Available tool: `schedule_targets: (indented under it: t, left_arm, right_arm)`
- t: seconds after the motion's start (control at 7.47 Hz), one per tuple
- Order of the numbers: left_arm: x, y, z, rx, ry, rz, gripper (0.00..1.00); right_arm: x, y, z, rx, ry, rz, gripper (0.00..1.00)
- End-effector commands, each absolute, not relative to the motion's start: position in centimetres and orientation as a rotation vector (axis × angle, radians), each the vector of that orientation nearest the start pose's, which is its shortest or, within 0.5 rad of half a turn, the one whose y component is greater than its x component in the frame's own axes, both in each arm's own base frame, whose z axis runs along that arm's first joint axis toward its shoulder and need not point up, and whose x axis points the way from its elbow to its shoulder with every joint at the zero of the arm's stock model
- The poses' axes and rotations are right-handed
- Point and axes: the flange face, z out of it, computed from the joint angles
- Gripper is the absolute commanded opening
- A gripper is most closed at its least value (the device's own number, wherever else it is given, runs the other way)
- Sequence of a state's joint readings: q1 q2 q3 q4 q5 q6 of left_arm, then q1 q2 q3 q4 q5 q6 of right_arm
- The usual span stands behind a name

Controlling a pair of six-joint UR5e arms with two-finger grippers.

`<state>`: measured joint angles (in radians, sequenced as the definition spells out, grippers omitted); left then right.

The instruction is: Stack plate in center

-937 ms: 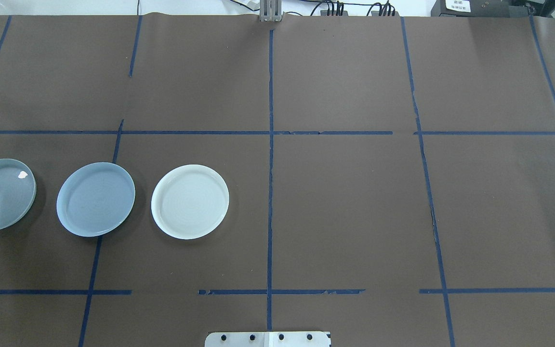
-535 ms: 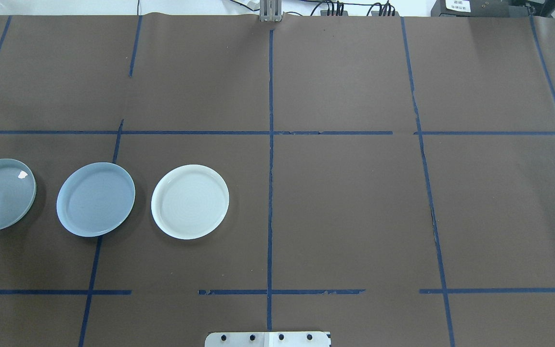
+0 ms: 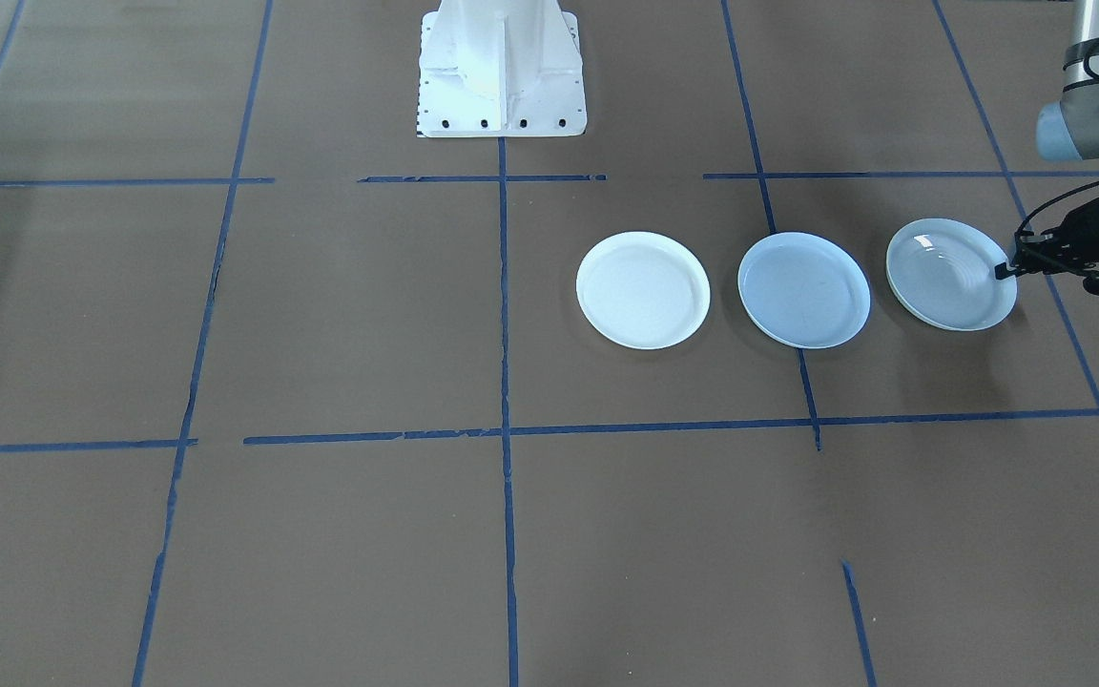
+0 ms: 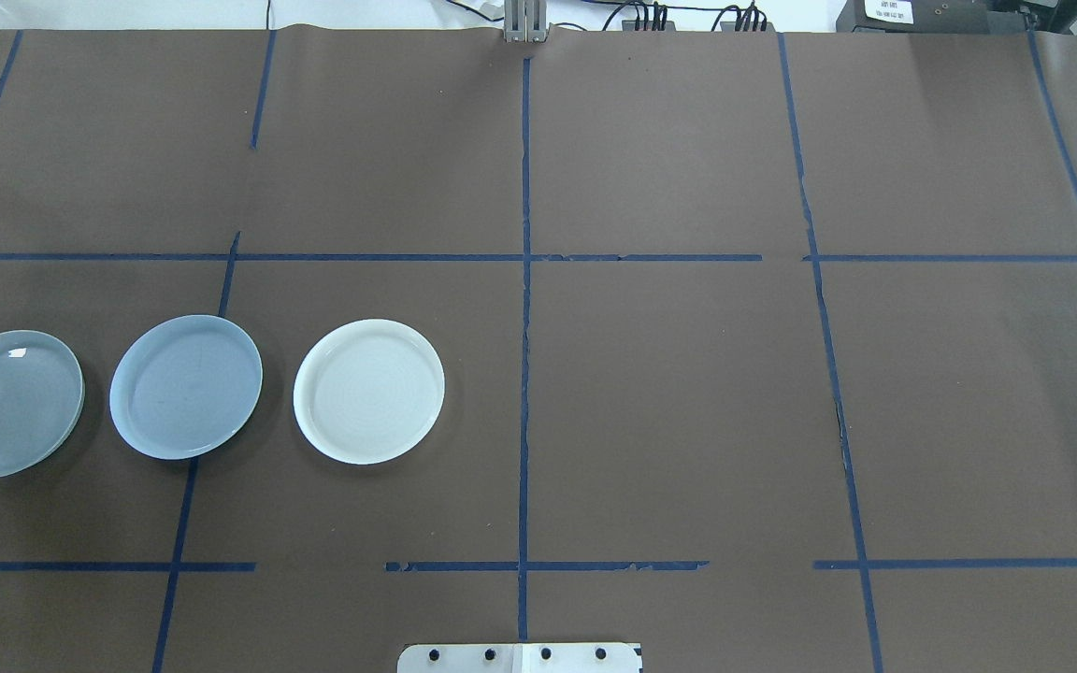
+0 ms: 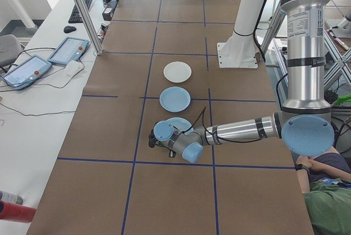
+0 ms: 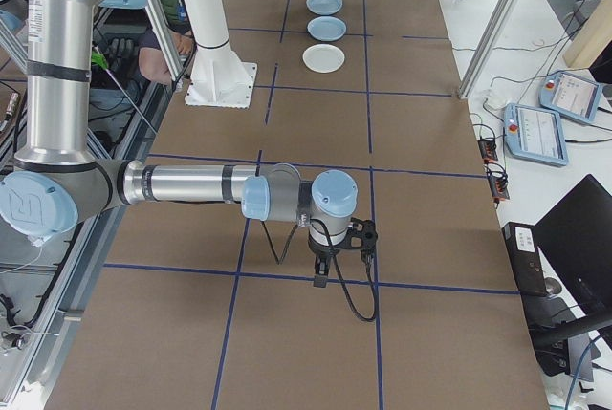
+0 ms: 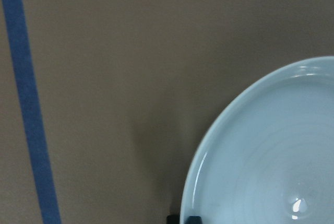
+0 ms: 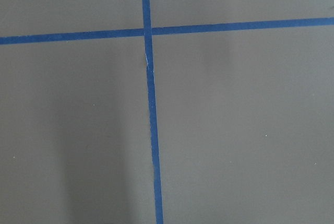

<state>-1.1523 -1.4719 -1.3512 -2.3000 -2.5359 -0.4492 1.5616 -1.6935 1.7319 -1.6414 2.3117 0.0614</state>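
Front-facing view: left fingers (image 3: 1005, 271) clamp ridged plate (image 3: 950, 274) rim; overhead crops them. Right fingers open.

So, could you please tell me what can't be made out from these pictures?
- Left gripper: at the ridged plate's rim; overhead crops it at the left edge, the left wrist view shows only a fingertip sliver.
- Whether that plate is lifted: the front view doesn't settle it.
- Right gripper: seen only from exterior right, its fingers out of the right wrist view.
- Pale blue plate and white plate: undersides unseen.
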Motion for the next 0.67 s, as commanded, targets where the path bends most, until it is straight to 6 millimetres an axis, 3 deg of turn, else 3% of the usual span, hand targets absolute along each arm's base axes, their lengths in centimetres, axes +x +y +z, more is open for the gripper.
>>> schedule_targets:
  t: [0.0,0.27,0.54]
  left_arm:
    - [10.7,-43.2,71.7,-0.043,1.066,0.123,0.0]
    - [9.9,-43.7,71.0,-0.036,1.097,0.113,0.0]
    - [10.1,-45.6,68.7,-0.031,1.136,0.097,0.0]
  right_arm:
    - [6.2,-43.8,64.6,-0.057,-0.739,0.062,1.0]
    - [6.2,-43.8,64.6,-0.057,-0.739,0.062,1.0]
    - [6.2,-43.8,64.6,-0.058,-0.739,0.062,1.0]
